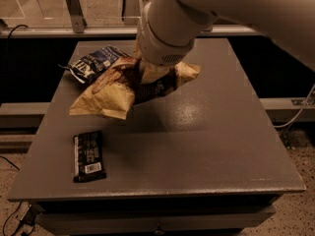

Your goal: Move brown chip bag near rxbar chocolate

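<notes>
The brown chip bag (110, 90), tan with dark brown panels, hangs crumpled a little above the left rear part of the grey table (206, 132). My gripper (147, 73) is at the bag's top, mostly hidden under my white wrist, and is shut on the bag. The rxbar chocolate (88, 156), a flat black bar with a white barcode patch, lies near the table's front left edge, below and left of the bag and apart from it.
A dark blue chip bag (93, 63) lies at the table's back left, partly behind the brown bag. My large white arm (206, 18) reaches in from the upper right. A metal rail and post (74, 9) run behind the table.
</notes>
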You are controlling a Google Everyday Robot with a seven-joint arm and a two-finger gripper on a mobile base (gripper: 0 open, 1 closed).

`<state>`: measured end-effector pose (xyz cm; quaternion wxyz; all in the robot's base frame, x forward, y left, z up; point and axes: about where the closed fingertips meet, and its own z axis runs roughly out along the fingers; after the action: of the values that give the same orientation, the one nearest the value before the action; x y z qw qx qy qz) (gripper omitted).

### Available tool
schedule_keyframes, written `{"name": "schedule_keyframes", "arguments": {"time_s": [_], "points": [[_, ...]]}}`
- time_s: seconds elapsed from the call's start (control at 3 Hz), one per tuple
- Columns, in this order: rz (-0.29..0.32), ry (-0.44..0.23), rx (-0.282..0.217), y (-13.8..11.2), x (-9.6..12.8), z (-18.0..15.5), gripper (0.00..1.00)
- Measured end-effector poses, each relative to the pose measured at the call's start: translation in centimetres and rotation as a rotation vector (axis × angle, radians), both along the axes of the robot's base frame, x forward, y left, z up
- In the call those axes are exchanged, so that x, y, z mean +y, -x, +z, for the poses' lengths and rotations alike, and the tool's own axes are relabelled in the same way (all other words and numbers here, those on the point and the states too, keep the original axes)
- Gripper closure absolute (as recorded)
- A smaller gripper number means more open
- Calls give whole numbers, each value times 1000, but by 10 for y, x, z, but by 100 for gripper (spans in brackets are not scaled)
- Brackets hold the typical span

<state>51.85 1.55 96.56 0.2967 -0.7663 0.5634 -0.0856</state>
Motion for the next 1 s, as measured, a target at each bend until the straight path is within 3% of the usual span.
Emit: {"name": "schedule_keyframes", "arguments": {"time_s": [0.33, 0.67, 1.0], "points": [[-33, 0, -15, 2, 7, -12, 100], [-59, -39, 10, 2, 11, -21, 100], [-68, -79, 44, 4, 19, -26, 81]]}}
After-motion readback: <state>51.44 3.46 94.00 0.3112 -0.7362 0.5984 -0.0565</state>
